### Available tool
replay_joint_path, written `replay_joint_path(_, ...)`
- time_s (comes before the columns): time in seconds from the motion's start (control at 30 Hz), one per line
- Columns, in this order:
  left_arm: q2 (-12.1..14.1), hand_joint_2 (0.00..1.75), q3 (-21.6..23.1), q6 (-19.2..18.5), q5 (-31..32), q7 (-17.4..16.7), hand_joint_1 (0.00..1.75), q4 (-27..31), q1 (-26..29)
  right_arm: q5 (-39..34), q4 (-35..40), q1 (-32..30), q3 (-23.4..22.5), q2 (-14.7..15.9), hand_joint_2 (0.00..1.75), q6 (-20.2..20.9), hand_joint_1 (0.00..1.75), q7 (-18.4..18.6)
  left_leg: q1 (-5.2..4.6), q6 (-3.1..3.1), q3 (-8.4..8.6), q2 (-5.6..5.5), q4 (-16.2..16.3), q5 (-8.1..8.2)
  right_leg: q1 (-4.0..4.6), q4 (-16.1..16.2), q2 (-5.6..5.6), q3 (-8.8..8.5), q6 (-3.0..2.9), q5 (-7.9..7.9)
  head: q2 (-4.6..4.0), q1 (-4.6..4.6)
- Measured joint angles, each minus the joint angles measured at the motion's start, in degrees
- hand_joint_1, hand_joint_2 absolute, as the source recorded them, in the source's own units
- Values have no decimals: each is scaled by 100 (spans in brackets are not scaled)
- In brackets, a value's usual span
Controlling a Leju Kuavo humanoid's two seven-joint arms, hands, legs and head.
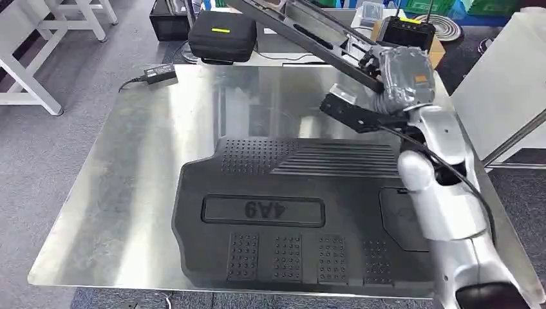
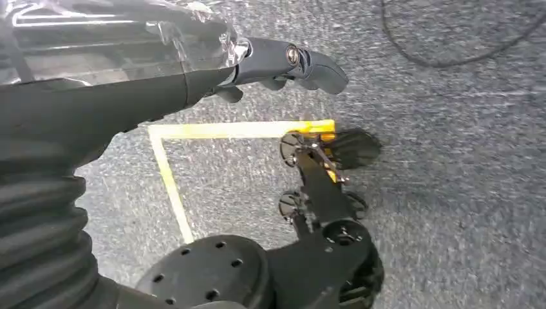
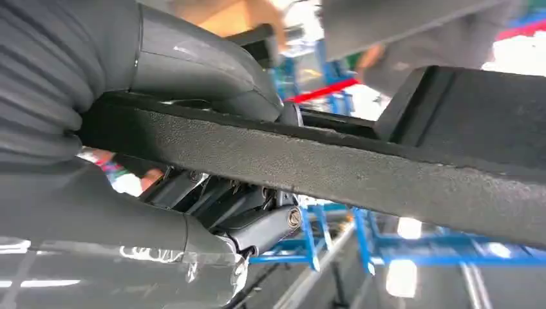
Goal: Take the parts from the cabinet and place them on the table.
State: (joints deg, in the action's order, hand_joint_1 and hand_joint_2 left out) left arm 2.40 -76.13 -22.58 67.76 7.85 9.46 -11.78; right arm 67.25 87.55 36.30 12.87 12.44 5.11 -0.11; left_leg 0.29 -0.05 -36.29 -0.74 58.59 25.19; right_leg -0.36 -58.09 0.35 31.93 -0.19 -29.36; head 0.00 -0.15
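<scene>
Now part [image 3: 360, 161] clamped between fingers [image 3: 257, 228].

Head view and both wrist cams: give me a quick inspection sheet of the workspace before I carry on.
Surface: shiny metal table, reflective, no spills seen.
Job's things: one black moulded mat marked 4A9 lies flat on the table; a second black part is held up above the far edge.
Clutter: power adapter at the far left corner; black case and a black box with a yellow label beyond.
Hands: right hand grips the raised part; left hand hangs over the floor, holding nothing.
Cables: adapter lead; cable on the carpet.
Surroundings: grey carpet, yellow floor tape, white table frames.
</scene>
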Motion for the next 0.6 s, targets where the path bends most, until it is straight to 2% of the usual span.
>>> replay_joint_path(0.17, 17, 175, 0, 2, 4, 22, 0, 0, 50, -455, 895, -571, -264, 203, 175, -105, 171, -157, -4, -3, 6, 8, -8, 6, -1, 3, 6, -1, -1, -5, 0, -11)
replay_joint_path(0.3, 17, 175, 0, 39, -42, 100, 0, 0, 62, -913, 1476, -1133, -343, 273, 175, -85, 171, -498, -4, -3, 9, 8, -14, 6, -1, 4, 6, -1, -2, -6, 0, -7)
replay_joint_path(0.4, 28, 175, 0, 39, -42, 173, 0, 0, 64, -819, 1792, -1535, -330, 336, 175, 38, 171, -577, -5, -3, 9, 7, -19, 6, 0, 4, 4, -2, -2, -7, 0, -2)
replay_joint_path(0.6, 85, 175, 7, 90, 13, 245, 0, 0, 55, -675, 2111, -1945, -310, 577, 175, 99, 171, -489, -8, -3, 9, 8, -26, 6, -1, 5, 5, 1, -1, -8, 0, -2)
